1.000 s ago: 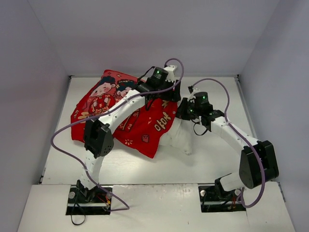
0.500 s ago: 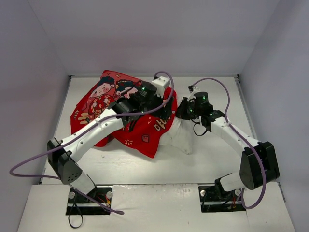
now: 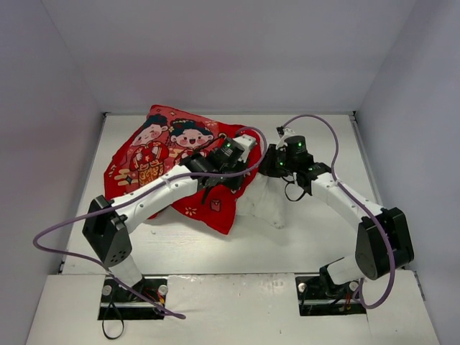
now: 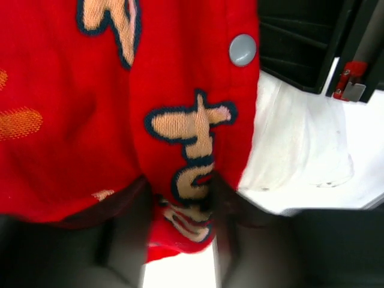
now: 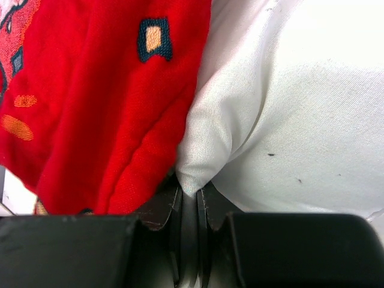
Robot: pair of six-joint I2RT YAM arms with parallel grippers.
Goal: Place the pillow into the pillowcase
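Observation:
The red pillowcase [image 3: 165, 154] lies printed side up on the left half of the table, its two cartoon figures showing. The white pillow [image 3: 267, 207] sticks out from under its right edge. My left gripper [image 3: 241, 172] is at that right edge. In the left wrist view it [image 4: 183, 210] is open around a fold of the pillowcase [image 4: 90, 90] near a grey snap [image 4: 242, 50], with the pillow [image 4: 294, 144] to the right. My right gripper [image 3: 269, 164] faces it from the right. In the right wrist view it [image 5: 191, 191] pinches a corner of the pillow [image 5: 300, 108] beside the pillowcase [image 5: 102, 102].
White walls [image 3: 43, 144] close in the table [image 3: 323, 237] on the left, back and right. Purple cables loop off both arms, the left one [image 3: 65, 233] hanging wide toward the left wall. The two wrists stand close together at mid-table.
The left arm swung from the back of the pillowcase toward its near right edge and its jaws are open around the red fabric. The printed figures are now uncovered. The right arm barely moved.

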